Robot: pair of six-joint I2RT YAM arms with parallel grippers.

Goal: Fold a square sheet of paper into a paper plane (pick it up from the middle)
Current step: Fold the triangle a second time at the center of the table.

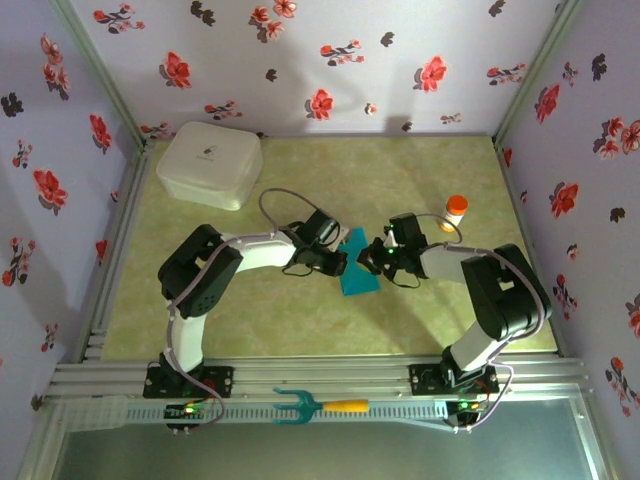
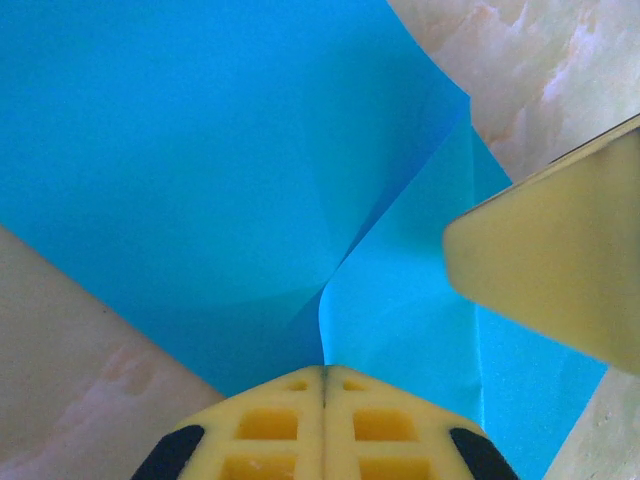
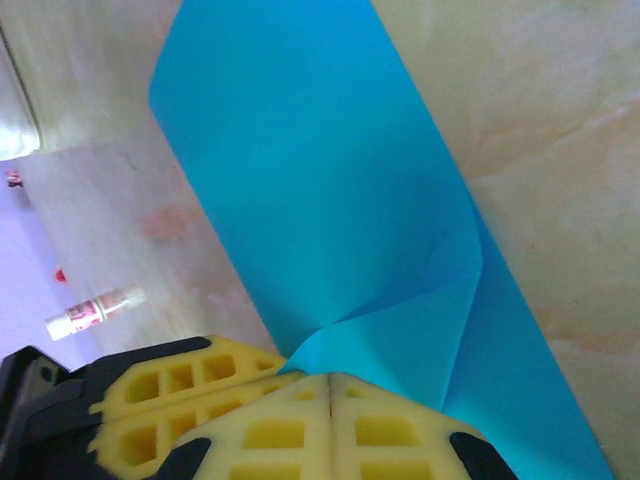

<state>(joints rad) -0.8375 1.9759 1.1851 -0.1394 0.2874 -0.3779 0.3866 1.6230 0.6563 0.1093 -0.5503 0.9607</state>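
Teal fork tool [image 1: 318, 406] with yellow handle lies on the near rail, between the arm bases. Both hands meet mid-desk [image 1: 300, 320] on the square sheet of paper [image 1: 357, 272]. Left hand [image 2: 323, 375]: fingers pressed fully together, pinching the paper's edge. Right hand [image 3: 330, 380]: same, closed tight on the sheet from the opposite side, just beside the left one. Paper is partly folded, one flap curling over another layer, creases running out from the pinch. White box [image 1: 210, 165] at far left corner, orange-capped bottle [image 1: 455, 212] towards the far right, both apart from the paper.
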